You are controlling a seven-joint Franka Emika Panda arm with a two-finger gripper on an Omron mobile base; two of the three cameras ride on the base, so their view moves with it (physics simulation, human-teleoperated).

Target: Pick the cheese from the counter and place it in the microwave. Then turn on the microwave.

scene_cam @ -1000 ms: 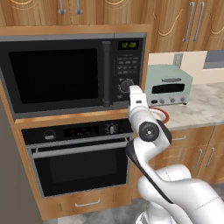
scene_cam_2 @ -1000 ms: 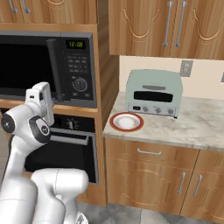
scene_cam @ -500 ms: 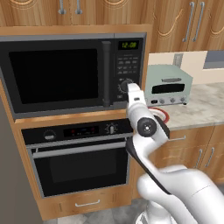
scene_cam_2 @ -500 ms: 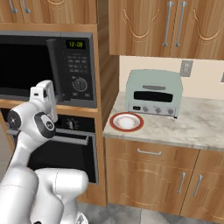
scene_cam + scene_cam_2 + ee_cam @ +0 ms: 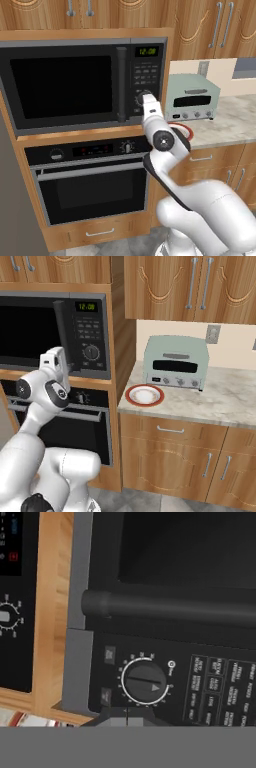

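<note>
The microwave (image 5: 65, 85) is built into the wooden wall unit, and its dark glass door is closed. The green display (image 5: 146, 51) is lit. My gripper (image 5: 148, 101) is shut and held right in front of the round knob (image 5: 144, 682) on the control panel, below the buttons (image 5: 89, 332). In the hand view the shut fingertips (image 5: 126, 714) lie just under that knob, and the bar handle (image 5: 175, 608) crosses above it. The cheese is out of view. The counter (image 5: 225, 402) lies to the right of the microwave.
A pale-green toaster oven (image 5: 176, 362) stands on the counter, with a red-rimmed plate (image 5: 144, 395) in front of it. The black oven (image 5: 90, 180) with a horizontal handle sits below the microwave. Wooden cabinets (image 5: 185, 286) hang above.
My hand has crept a little forward and left, closer to the microwave's knob. The jaws have stayed shut and the door closed.
</note>
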